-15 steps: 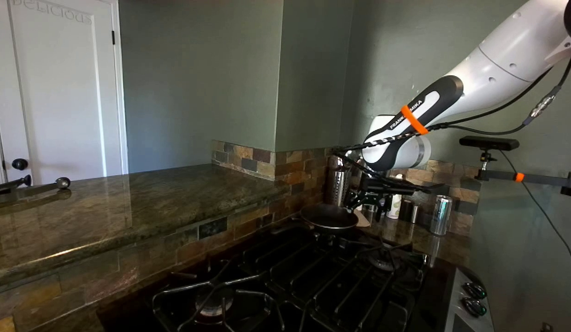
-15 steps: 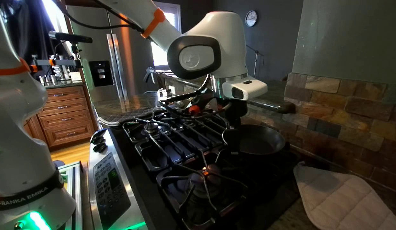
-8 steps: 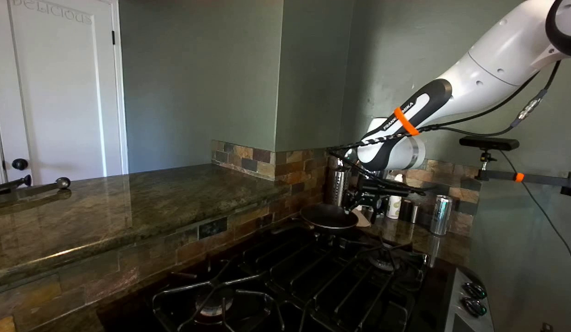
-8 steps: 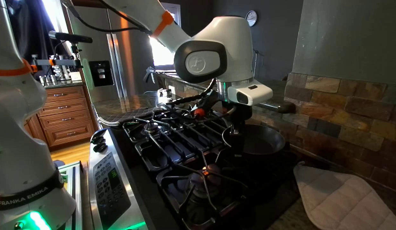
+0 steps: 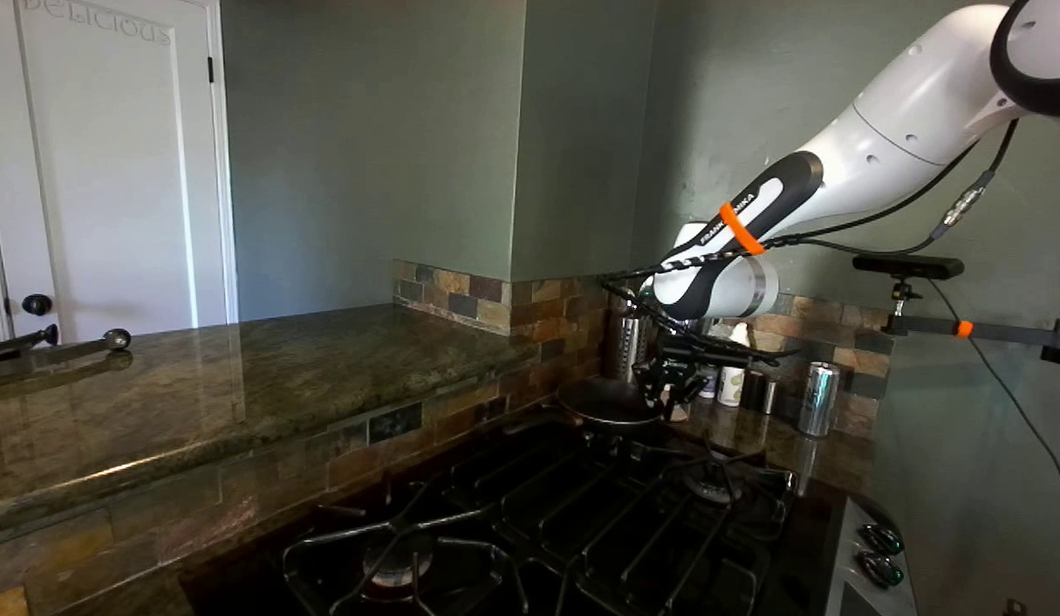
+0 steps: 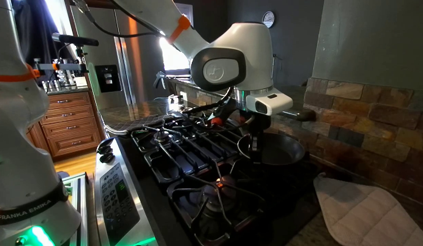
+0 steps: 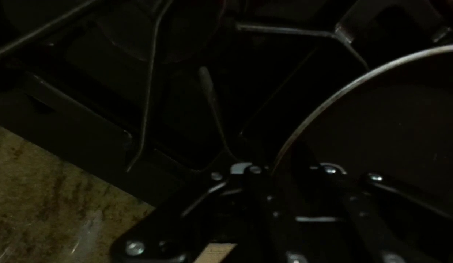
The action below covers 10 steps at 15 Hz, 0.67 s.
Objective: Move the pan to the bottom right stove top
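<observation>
- Silver control panel with black keypad [image 6: 121,194]: in an exterior view, well left of the small, shallow, round, dark metal pan [image 6: 283,150], landmark for every entry.
- Black round burner with cast-iron bars [image 6: 219,194]: left of the pan, on its panel side; judged to be the bottom right one, the goal. Pan not yet there.
- Black two-fingered gripper [image 6: 256,158]: at the pan's left rim, fingers pointing down. Step in hand, by judgement: securing the pan by that rim. The next move would call for a sure pinch, a low lift off the bars, then a level carry leftward to the burner. Upper finger links stand apart in the wrist view, the rim line passing between them; tips lost in the dark, so whether they pinch the rim or flank it cannot be told.
- Pan: immediately right of the gripper, left rim at the fingers, bowl beyond them; about level. Its long dark handle [image 5: 542,418], in an exterior view, leaves on the side away from the gripper.
- Brown-and-grey stone tile wall [image 6: 368,123]: right of the pan.
- Off-white quilted fabric pad [image 6: 366,210]: lower right of the pan, apart from it.
</observation>
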Motion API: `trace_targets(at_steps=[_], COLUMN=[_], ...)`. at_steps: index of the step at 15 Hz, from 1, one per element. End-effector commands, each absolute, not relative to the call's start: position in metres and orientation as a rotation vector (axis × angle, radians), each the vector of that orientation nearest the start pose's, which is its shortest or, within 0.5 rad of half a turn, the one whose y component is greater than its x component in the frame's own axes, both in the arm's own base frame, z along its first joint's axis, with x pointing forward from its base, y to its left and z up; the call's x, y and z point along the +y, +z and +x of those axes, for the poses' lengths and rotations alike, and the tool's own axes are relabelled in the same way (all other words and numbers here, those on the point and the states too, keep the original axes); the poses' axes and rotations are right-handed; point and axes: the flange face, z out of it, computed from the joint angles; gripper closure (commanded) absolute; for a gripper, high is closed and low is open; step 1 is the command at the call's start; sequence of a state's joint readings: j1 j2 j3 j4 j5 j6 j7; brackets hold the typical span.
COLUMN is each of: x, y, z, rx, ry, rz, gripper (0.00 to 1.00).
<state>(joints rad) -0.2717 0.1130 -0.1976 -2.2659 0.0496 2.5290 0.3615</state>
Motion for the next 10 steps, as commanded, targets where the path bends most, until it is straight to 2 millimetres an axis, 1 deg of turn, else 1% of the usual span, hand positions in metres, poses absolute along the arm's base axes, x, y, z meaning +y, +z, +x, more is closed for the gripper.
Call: trace_targets(at_steps=[1, 4, 8, 10], x=[-0.2488, -0.2532, -0.2543, -0.2508], y=[0.3214, 0.3296, 0.3286, 0.328], z=[0.4924, 0.4957, 0.4971, 0.4925], rx=[1.352, 1.374, 1.379, 1.379], ry=[-0.222, -0.258, -0.253, -0.217], rz=[-2.823, -2.817, -2.818, -2.81], gripper=[1.0, 0.98, 0.98, 0.97])
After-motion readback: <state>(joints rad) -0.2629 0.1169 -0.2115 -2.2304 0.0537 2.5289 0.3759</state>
